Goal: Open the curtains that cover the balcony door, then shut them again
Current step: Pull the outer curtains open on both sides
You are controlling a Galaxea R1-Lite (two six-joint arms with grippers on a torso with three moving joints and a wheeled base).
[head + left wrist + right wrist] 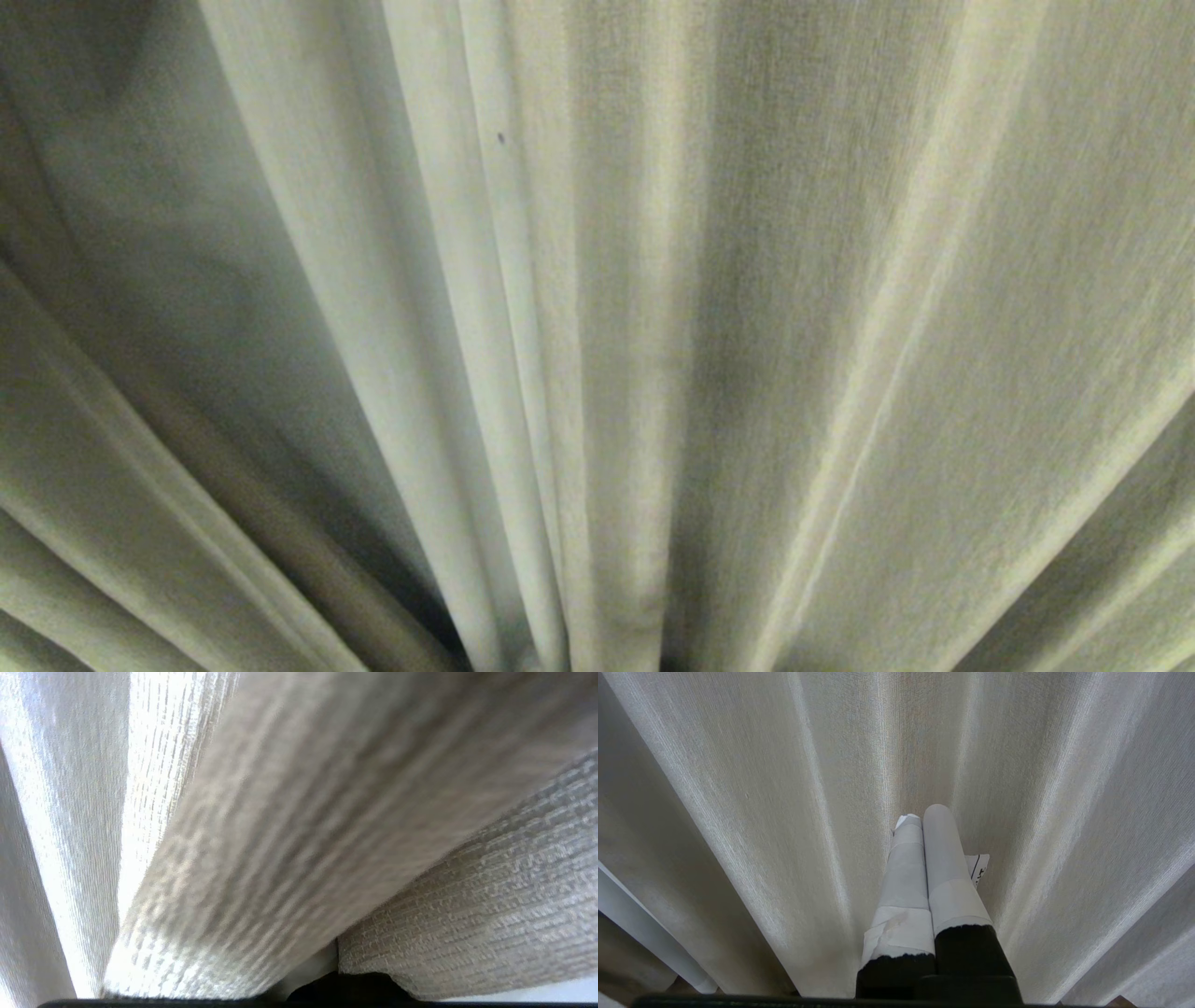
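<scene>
Pleated cream curtains (653, 327) fill the whole background, drawn across so the door stays hidden, while the right end effector (920, 816), at six o'clock in its wrist view, points at them pinched together and empty, and the left end effector, unseen in the folds, is closed too, its hold untellable.

Dim head view, backlit wrist views.
Curtains (653, 280) soft, grainy, dark shadow in left folds; left wrist view: daylight glare through the weave, near fold blurred; right wrist view sharper, evenly lit, pleats fan outward at edges.

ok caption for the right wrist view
Right pincer, fingers pressed together and empty, pointing at the pleated cream curtains.
</scene>
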